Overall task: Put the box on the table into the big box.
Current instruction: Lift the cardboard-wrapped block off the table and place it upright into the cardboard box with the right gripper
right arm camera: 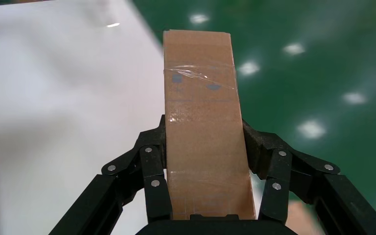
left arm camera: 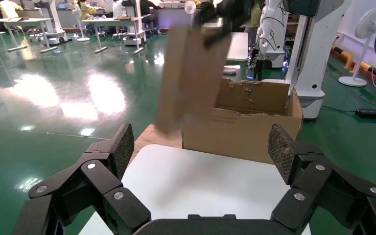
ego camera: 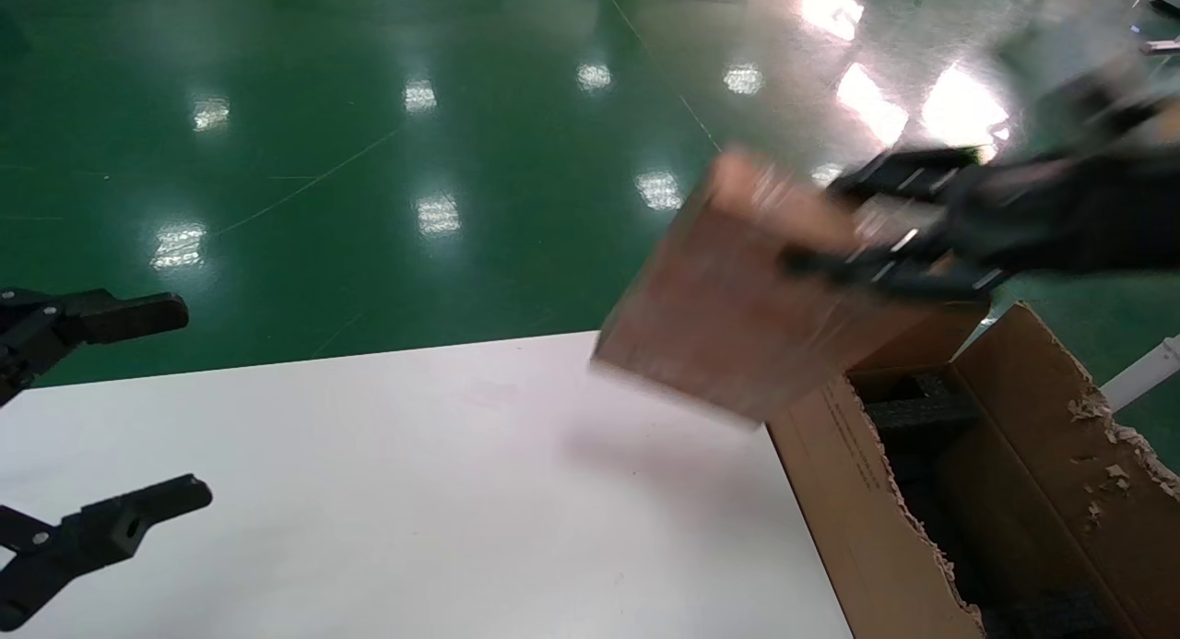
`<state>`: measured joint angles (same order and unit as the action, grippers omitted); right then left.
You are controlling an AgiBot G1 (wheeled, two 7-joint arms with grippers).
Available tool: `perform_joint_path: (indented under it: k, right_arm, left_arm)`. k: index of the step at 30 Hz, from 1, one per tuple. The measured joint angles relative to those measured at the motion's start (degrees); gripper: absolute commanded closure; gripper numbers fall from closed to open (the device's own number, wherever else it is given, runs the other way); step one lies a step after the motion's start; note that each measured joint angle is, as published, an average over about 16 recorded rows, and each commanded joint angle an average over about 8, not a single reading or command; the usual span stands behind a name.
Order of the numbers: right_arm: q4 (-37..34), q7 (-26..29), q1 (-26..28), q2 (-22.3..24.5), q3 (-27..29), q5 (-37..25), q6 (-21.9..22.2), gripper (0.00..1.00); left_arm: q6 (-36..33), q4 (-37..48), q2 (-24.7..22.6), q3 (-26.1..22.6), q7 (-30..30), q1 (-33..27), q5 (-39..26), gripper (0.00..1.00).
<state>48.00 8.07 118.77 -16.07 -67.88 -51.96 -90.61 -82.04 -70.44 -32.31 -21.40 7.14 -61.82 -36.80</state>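
Aloft, plain brown taped box point(right arm camera: 203, 127) pinched in right tool point(right arm camera: 205, 147); left tool point(left arm camera: 200, 156) spread.

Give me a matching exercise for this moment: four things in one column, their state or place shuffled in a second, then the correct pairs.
Things:
1. the box
2. the big box
3. left gripper
4. the table

States or places:
A. open and holding nothing, over the table's left side
B. bare white top with a shadow on it
C. held in the air by the right gripper, tilted
D. standing open at the table's right edge, torn flaps, black foam inside

Pairs: 1-C, 2-D, 3-A, 4-B
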Motion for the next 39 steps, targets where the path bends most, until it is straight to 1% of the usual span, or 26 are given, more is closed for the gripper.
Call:
perform_joint_path:
  k: [4, 7, 11, 14, 17, 20, 24, 28, 33, 39]
  right_arm:
    - [4.53, 5.38, 6.28, 6.16, 1.41, -5.25, 0.6, 1.0]
    - [7.77, 9.16, 9.79, 10.96, 2.18, -9.71, 1.53, 1.0]
    - [11.45, 13.64, 12.06, 16.97, 1.5, -14.06, 4.3, 1.0]
    - [13.56, 16.07, 12.17, 20.77, -0.76, -15.16, 7.83, 1.0]
    - [14.96, 17.44, 11.42, 23.84, -4.44, -14.38, 12.52, 1.0]
    - [15.64, 17.84, 10.33, 26.08, -9.35, -12.04, 17.95, 1.0]
    - [15.79, 17.08, 9.13, 28.06, -16.65, -7.81, 25.36, 1.0]
    - [15.51, 15.73, 8.6, 29.73, -23.06, -4.02, 31.57, 1.0]
    - [15.22, 14.64, 8.49, 31.87, -28.89, -0.95, 37.06, 1.0]
    - [15.68, 15.01, 8.42, 34.32, -33.2, 0.51, 41.17, 1.0]
  left_arm:
    - [0.0, 0.0, 0.0, 0.0, 0.0, 0.0, 0.0, 0.0]
    - [0.0, 0.0, 0.0, 0.0, 0.0, 0.0, 0.0, 0.0]
    - [0.0, 0.0, 0.0, 0.0, 0.0, 0.0, 0.0, 0.0]
    - [0.0, 0.0, 0.0, 0.0, 0.0, 0.0, 0.0, 0.0]
    - [0.0, 0.0, 0.0, 0.0, 0.0, 0.0, 0.0, 0.0]
    - [0.0, 0.0, 0.0, 0.0, 0.0, 0.0, 0.0, 0.0]
    - [0.0, 0.0, 0.0, 0.0, 0.0, 0.0, 0.0, 0.0]
    - [0.0, 0.0, 0.0, 0.0, 0.0, 0.0, 0.0, 0.0]
    - [0.0, 0.0, 0.0, 0.0, 0.0, 0.0, 0.0, 0.0]
    - [0.0, 0.0, 0.0, 0.0, 0.0, 0.0, 0.0, 0.0]
